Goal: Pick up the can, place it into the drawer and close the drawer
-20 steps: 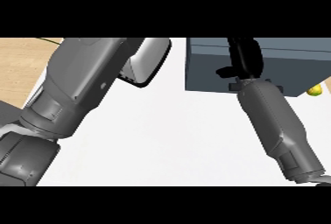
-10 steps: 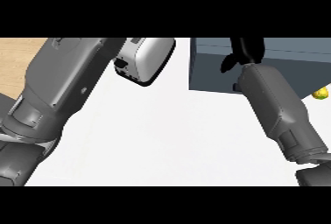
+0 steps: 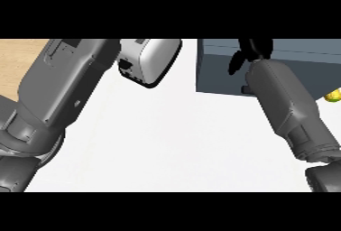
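The can shows nowhere in the head view. The drawer (image 3: pixel 220 67) is a dark blue-grey box at the top right, its front edge facing the white counter. My right forearm (image 3: pixel 286 103) runs up from the lower right across the drawer. My right hand (image 3: pixel 255 48) is a black shape over the drawer at the view's top edge, partly cut off. My left forearm (image 3: pixel 63 90) fills the left side, running out at the top edge beside a white and grey appliance at the top centre. The left hand itself lies beyond the top edge.
White counter (image 3: pixel 166 144) spreads between the two forearms. A strip of light wood surface (image 3: pixel 20 63) shows at the upper left. A small yellow-green object (image 3: pixel 333 95) peeks in at the right edge beside the drawer.
The right forearm has pushed further up the view, and the left one has moved left. The white and grey appliance hardly moved. The right hand slid further over the drawer towards the top edge.
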Robot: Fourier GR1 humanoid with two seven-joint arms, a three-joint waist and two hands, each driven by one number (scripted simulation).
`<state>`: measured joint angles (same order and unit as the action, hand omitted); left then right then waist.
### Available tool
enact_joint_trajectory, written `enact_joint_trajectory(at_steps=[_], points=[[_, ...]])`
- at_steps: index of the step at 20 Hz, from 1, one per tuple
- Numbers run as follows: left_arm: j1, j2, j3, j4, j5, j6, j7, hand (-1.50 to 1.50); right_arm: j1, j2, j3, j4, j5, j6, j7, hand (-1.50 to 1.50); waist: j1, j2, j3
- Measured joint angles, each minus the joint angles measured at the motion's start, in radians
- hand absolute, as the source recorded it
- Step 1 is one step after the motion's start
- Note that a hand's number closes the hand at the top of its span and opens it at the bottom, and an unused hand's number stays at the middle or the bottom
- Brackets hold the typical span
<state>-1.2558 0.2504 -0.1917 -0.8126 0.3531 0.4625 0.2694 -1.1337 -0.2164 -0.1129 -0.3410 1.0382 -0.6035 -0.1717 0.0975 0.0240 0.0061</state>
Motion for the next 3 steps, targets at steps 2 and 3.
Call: enact_joint_trajectory(at_steps=[2,3], points=[[0.02,0.011,0.002,-0.027,0.003,-0.003,0.007,-1.5,-0.023,-0.003,-0.025,-0.011,-0.031,0.028,-0.03,-1.5,-0.006,-0.01,-0.004],[0.029,0.016,0.002,-0.043,0.004,-0.004,0.013,-1.5,-0.037,-0.007,-0.037,-0.014,-0.044,0.039,-0.041,-1.5,-0.005,-0.014,-0.006]])
